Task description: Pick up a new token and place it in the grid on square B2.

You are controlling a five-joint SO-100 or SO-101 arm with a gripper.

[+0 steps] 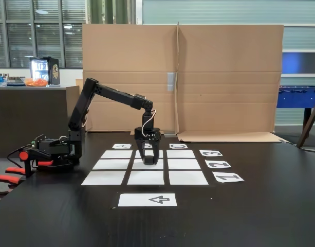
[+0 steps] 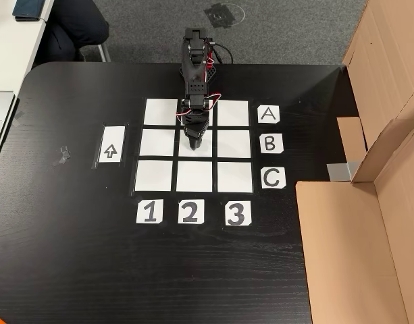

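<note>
The black two-finger jaws [image 1: 150,160] stand low over the centre white paper square B2 [image 2: 183,144] of the nine-sheet grid [image 2: 159,175]. Whether they pinch the dark hexagonal token cannot be told; placement looks near its end.

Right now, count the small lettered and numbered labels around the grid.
6. In the top-down fixed view, A, B and C line the right side; 1, 2 and 3 run below.
</note>
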